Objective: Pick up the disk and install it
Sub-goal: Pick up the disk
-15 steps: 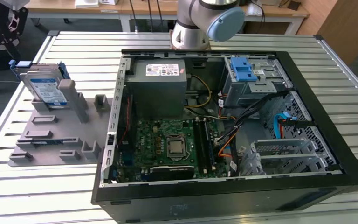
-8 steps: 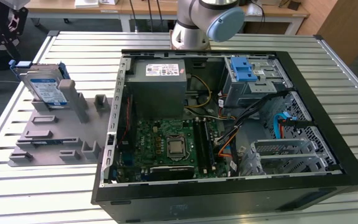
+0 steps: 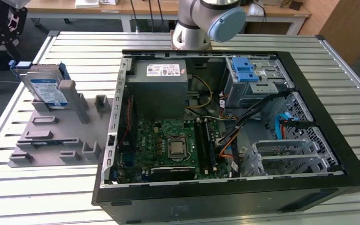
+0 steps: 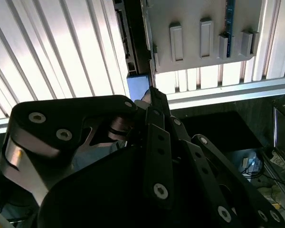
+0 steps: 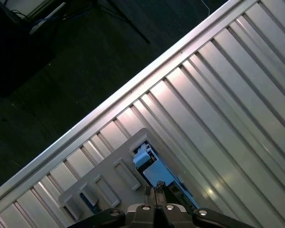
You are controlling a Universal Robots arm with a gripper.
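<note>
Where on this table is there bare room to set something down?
Bare table slats lie in front of the grey fixture, at the exterior view's lower left, and in a strip beside the computer case on that view's right. Crowded: the case's inside, full of cables and the motherboard, and the fixture's slots around the upright disk.

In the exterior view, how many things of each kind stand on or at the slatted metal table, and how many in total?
Open computer case: 1
Grey holder plate: 1
Disk, upright in the holder plate: 1
Robot arm: 1
Memory stick, in the holder plate: 1
Total: 5
</note>
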